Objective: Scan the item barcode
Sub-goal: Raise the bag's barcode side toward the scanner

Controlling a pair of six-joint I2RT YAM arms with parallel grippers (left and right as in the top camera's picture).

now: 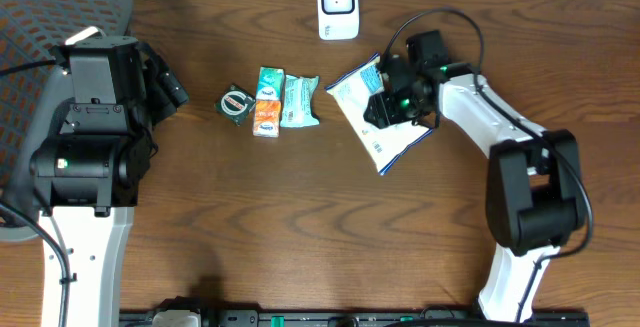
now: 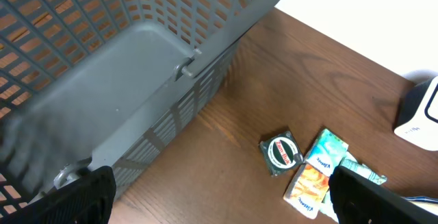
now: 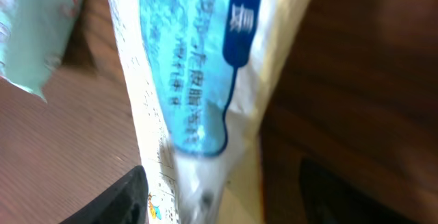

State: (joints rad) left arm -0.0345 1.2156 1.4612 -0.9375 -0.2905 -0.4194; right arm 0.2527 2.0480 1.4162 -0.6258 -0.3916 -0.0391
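White-and-blue packet (image 1: 385,145) lies near the scanner (image 1: 338,7) beneath the right gripper (image 3: 229,196), whose parted fingers its wrist view shows; the left gripper (image 2: 226,200) gapes empty.

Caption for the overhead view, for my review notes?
Right gripper over the white-and-blue packet, scanner at the table's far edge; left gripper open near the basket.

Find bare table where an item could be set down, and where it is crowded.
Free: the front table between the left arm and right arm, below the packets; the back strip between basket and scanner. Crowded: packets through blue-and-white pouch.
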